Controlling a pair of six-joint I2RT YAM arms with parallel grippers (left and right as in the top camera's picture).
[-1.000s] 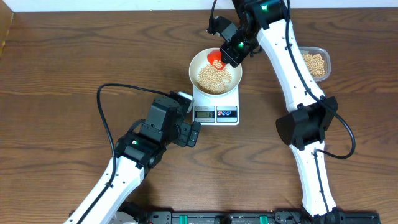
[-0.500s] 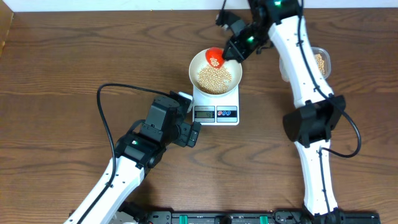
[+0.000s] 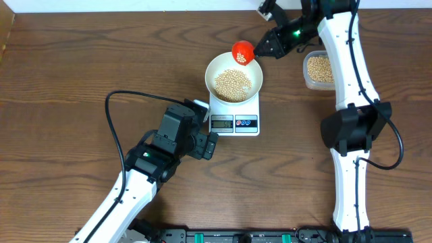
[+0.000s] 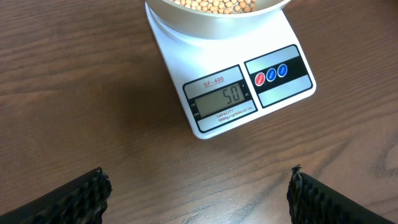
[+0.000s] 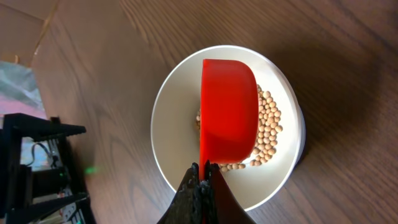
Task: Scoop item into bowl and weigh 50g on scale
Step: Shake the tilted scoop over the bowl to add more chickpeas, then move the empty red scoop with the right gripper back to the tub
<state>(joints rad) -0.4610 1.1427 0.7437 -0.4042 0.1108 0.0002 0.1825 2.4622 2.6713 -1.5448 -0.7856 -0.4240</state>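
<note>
- Left end effector: one unit, fingers spread wide, holding nothing, hovering over bare desk.
- Directly ahead of it: one scale, white, flat on the desk. One display, reading 50. Three round buttons beside the display, one red and two blue.
- Beyond the display: one white bowl, seated on the scale platform. One heap of beans lies in its bottom; the individual count is too many to tell.
- Right end effector: one unit, fingers pressed onto the thin handle of one red scoop.
- Ahead of these fingers: the scoop cup, held in the air over the bowl's rim. The wrist view shows only its outer shell, so its contents cannot be told.
- Below the scoop: the same bowl and beans.
- Beside this arm, away from the bowl: one clear plastic tub on the desk, holding more beans.
</note>
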